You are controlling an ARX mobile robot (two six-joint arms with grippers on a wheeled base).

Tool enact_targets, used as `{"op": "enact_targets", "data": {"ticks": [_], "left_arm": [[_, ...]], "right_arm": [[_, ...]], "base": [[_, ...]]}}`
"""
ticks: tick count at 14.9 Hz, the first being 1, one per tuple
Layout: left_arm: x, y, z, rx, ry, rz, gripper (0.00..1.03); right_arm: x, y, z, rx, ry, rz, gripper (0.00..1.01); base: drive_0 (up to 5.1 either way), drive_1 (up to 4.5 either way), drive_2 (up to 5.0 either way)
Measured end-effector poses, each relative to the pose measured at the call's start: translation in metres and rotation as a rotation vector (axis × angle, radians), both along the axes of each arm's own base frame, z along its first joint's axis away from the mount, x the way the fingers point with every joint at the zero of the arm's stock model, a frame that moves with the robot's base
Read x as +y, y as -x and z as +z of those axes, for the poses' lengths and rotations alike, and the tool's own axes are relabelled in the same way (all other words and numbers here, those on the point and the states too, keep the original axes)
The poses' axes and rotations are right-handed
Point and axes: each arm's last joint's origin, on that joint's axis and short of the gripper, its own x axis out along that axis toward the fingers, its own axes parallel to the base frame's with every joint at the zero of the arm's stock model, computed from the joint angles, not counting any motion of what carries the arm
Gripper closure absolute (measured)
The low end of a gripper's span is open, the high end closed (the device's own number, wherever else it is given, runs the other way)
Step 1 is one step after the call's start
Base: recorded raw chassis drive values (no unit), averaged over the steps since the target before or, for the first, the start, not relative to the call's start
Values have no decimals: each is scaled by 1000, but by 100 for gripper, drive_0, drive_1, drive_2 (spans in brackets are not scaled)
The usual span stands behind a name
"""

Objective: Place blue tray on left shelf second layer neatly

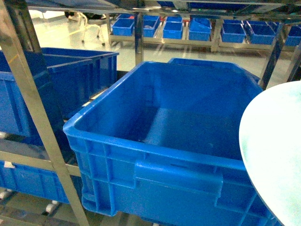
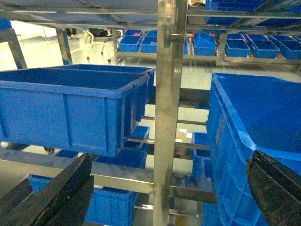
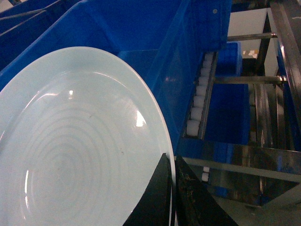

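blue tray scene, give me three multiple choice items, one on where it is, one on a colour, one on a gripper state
1. Where is the blue tray in the head view?
A. at the right edge, beside the big crate
B. flat on the floor
C. on top of the far shelves

2. What colour is the big crate in front of the robot?
A. red
B. dark blue
C. white

3. What is the right gripper doing?
A. hanging open with nothing in it
B. pinching the tray's rim
C. gripping a shelf post

Answers:
1. A, the pale round tray fills the right edge next to the crate.
2. B, its walls and rim are deep blue.
3. B, the right wrist view shows dark fingers on either side of the tray's rim.
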Motion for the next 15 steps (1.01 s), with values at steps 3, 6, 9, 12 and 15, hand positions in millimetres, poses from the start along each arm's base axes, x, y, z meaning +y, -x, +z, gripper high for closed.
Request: {"op": "enact_targets", "data": {"ticks": [3,6,9,12,15], "left_arm": [[0,0,0,-5,0,0,5],[0,0,0,-4,0,0,5],[0,0,0,-4,0,0,5],[0,0,0,-4,0,0,5],[0,0,0,-4,0,0,5]], "right_arm": [[0,0,0,2,0,0,99],[0,0,0,1,0,0,99],[0,0,0,1,0,0,99],[0,0,0,1,0,0,99],[0,0,0,1,0,0,99]], "base": [[0,0,0],[0,0,0],[0,0,0],[0,0,0],[0,0,0]]}}
